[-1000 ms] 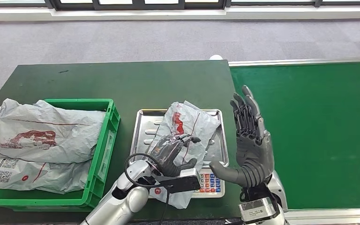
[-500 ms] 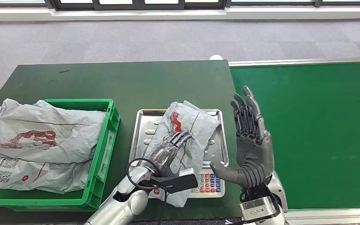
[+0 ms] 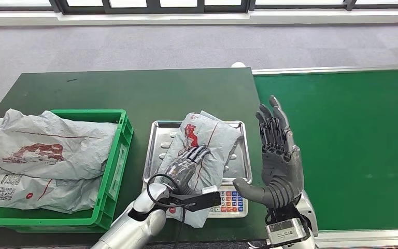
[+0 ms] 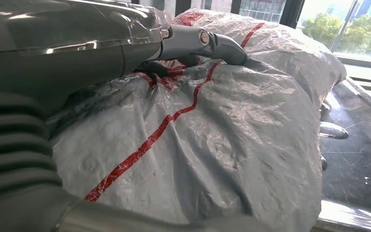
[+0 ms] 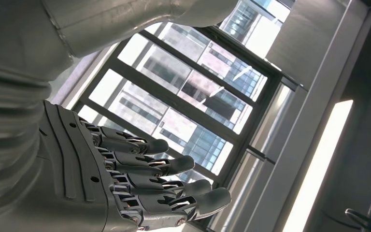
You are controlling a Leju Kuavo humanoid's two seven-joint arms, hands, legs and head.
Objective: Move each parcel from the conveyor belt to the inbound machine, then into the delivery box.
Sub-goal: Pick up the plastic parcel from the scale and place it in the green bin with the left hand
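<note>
Altogether three parcels (image 3: 202,140), one crate (image 3: 115,171).

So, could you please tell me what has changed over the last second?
The left hand moved down to lie flat on the grey plastic parcel. The parcel stays on the steel scale tray; the right hand stays raised and spread.

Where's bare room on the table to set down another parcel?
Bare dark-green table beyond the crate and steel tray; the conveyor belt is bare too. Crowded: crate full of parcels, tray under the grey parcel.
</note>
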